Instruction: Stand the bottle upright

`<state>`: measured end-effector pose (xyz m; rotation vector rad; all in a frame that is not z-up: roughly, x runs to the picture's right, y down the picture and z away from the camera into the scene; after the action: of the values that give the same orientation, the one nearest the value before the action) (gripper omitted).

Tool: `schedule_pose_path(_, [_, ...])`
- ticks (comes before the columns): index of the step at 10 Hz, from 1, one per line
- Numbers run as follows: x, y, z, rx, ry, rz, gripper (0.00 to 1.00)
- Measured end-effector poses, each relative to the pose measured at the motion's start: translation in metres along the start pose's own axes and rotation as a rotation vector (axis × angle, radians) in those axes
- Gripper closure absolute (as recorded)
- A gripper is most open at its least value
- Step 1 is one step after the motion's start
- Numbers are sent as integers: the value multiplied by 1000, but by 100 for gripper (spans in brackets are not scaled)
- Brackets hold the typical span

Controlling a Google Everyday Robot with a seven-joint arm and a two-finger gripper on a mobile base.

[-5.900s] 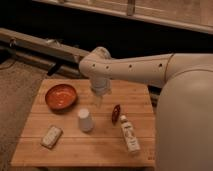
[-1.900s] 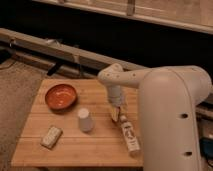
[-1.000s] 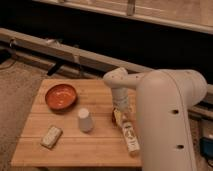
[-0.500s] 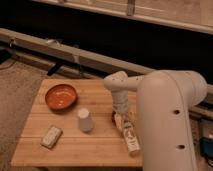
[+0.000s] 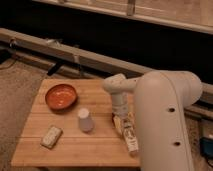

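The bottle (image 5: 131,139) lies on its side near the right front edge of the wooden table (image 5: 75,150), whitish with a pale label and dark print, its long axis running from the table's middle toward the front edge. My gripper (image 5: 120,123) hangs from the white arm (image 5: 165,115) and is down at the bottle's far end, touching or just above it. The small dark red object is hidden behind the gripper.
A white cup (image 5: 85,120) stands upside down to the left of the gripper. An orange bowl (image 5: 61,96) sits at the back left. A pale packet (image 5: 51,136) lies at the front left. A metal rail runs behind the table.
The gripper has moved right and down, from above the table's middle to the far end of the bottle. The bottle still lies flat in the same place.
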<state>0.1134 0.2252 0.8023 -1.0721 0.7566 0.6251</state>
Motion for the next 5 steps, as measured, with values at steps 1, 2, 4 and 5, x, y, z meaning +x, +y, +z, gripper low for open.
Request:
schedule_pose_path(1, [-2,1,0,1,4,-1,42])
schedule_pose_path(2, [-3,3,-1,6,9,-2,51])
schedule_pose_path(4, [-3,1,-2,22,11,2,73])
schedule_pose_path(5, [-4,2,-4,32,9,2,81])
